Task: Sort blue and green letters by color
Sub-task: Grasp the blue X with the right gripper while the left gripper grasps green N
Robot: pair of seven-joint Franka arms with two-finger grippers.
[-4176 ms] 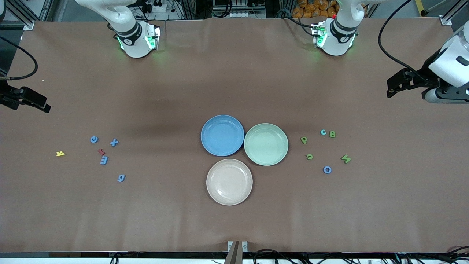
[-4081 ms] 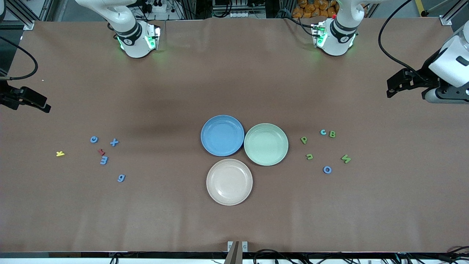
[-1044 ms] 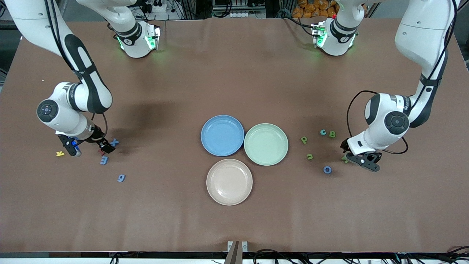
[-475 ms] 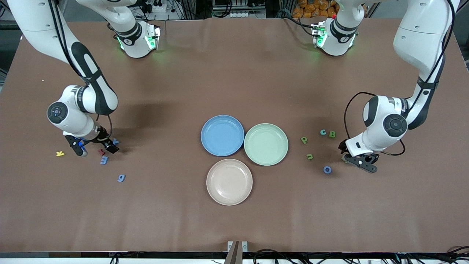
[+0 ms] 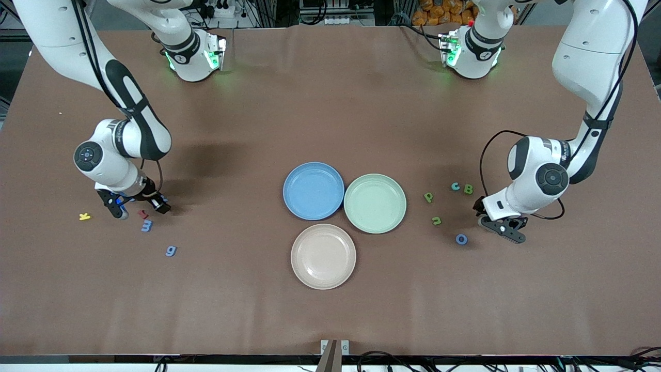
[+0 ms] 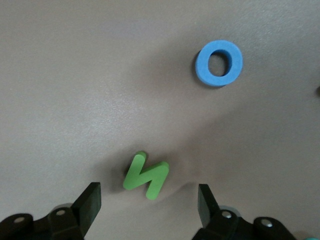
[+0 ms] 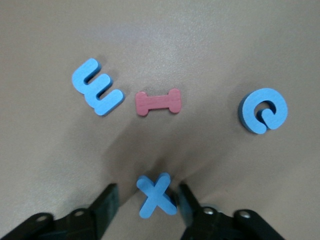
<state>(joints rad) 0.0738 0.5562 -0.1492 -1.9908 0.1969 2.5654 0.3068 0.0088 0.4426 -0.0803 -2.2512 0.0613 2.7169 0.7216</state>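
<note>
My right gripper point(image 5: 138, 207) is low over the letters at the right arm's end of the table. In the right wrist view it point(image 7: 146, 190) is open, with a blue X point(image 7: 156, 195) between its fingers. A blue E point(image 7: 97, 93) and a blue e point(image 7: 263, 110) lie beside it. My left gripper point(image 5: 497, 223) is low and wide open point(image 6: 148, 186) around a green zigzag letter point(image 6: 146, 175). A blue O point(image 6: 218, 62) lies beside it point(image 5: 461, 238). Green p point(image 5: 428, 197), green n point(image 5: 436, 220), green B point(image 5: 468, 189), blue-green c point(image 5: 455, 186), blue E point(image 5: 146, 225) and blue g point(image 5: 171, 251) lie loose.
A blue plate point(image 5: 313, 190), a green plate point(image 5: 375, 203) and a beige plate point(image 5: 323, 256) stand together mid-table, all bare. A yellow k point(image 5: 85, 216) lies near the right gripper. A dark red I point(image 7: 158, 102) lies between the blue E and e.
Both arms have swung in from the table's ends and come down over the letter groups. In the last second each gripper shifted slightly toward the plates, bracketing its letter.
</note>
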